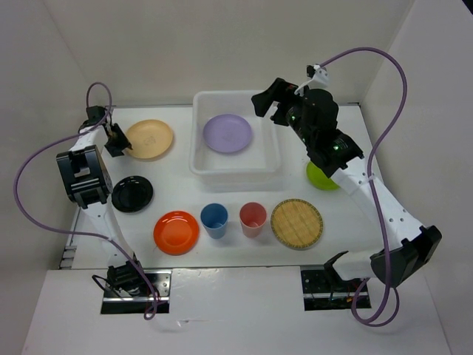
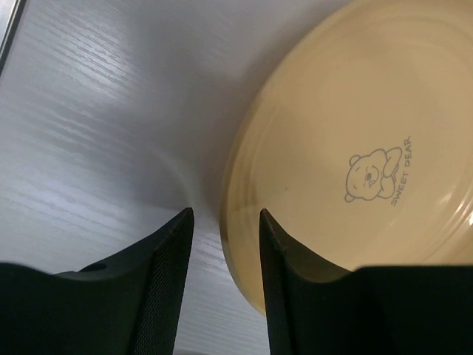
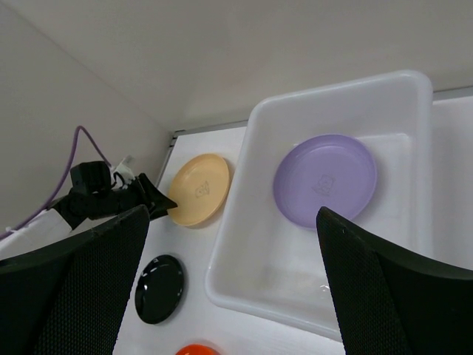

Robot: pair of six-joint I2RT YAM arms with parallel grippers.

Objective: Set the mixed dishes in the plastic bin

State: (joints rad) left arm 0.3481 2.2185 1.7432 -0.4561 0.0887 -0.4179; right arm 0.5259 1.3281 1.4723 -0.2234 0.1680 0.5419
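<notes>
The pale yellow plate [image 1: 149, 138] [image 2: 355, 148] lies at the back left of the table. My left gripper [image 1: 118, 142] [image 2: 225, 214] is open, its jaws straddling the plate's left rim: one finger over the table, the other over the plate's inside. The white plastic bin [image 1: 198, 166] [image 3: 251, 140] holds a purple plate [image 1: 228, 133] [image 3: 325, 180]. My right gripper [image 1: 267, 103] [image 3: 233, 213] hangs wide open and empty above the bin's right side. On the table lie a black plate [image 1: 132, 194], an orange plate [image 1: 176, 231], a blue cup [image 1: 214, 220], a pink-red cup [image 1: 253, 219] and a woven tan disc [image 1: 297, 223].
A lime green plate [image 1: 319, 177] lies partly hidden under the right arm, right of the bin. White walls close in the table at the back and sides. The cups and front plates stand in a row between the arm bases and the bin.
</notes>
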